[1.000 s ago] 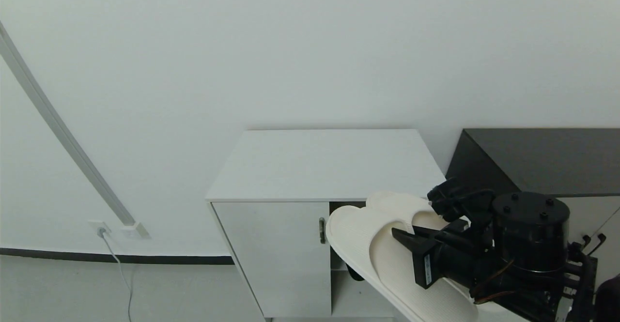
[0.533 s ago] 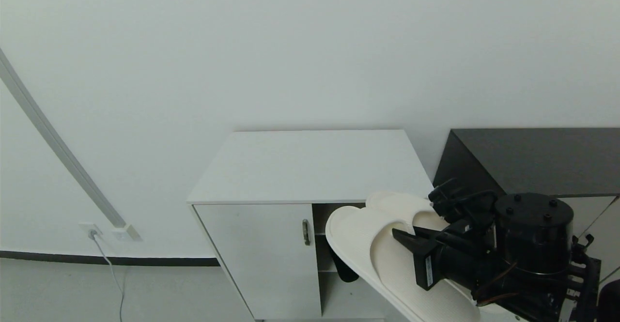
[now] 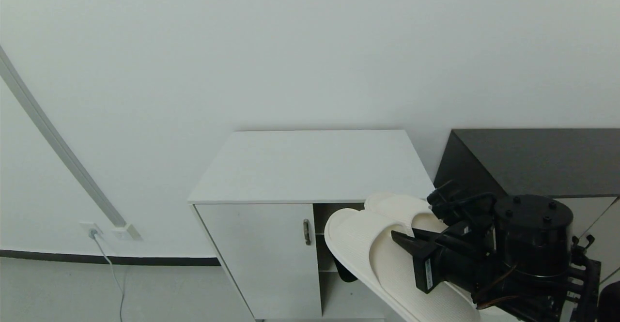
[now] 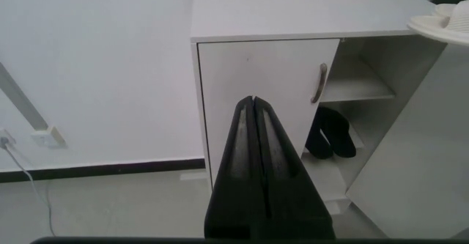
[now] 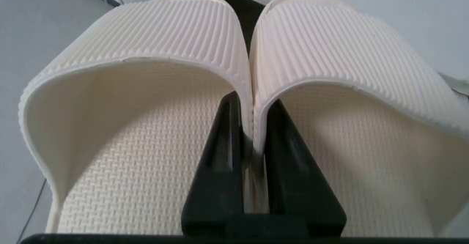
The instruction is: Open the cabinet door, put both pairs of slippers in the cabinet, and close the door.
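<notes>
From the head view, our right hand (image 3: pixel 402 239) holds the white slippers (image 3: pixel 358 244) as a pair, toes pointing at the open right half of the cabinet (image 3: pixel 310 167) and hanging just in front of it, not yet inside. The left half is covered by the shut door (image 3: pixel 261 254) with its handle (image 3: pixel 306 231). The dark slippers (image 3: pixel 344 272) already stand low inside, partly hidden behind the white pair. We judge the step in hand to be carrying the white pair in, and it would go best by lowering the toes under the cabinet top and entering square to the opening. A dark unit (image 3: pixel 533 160) stands just beside the cabinet on the right, and a wall socket (image 3: pixel 92 230) is well apart on the left.

In the left wrist view, our left hand (image 4: pixel 253 108) is closed on nothing, held back from the cabinet front. The shelf (image 4: pixel 355 90) above the dark pair looks bare, so we would aim there. The open door (image 4: pixel 418 163) swings out on the right. It and the shut door's edge narrow the way in, and either slipper could catch on them.

In the right wrist view, the fingers pinch both slippers' inner walls together. That thin grip could slip if a toe bumps the frame.
</notes>
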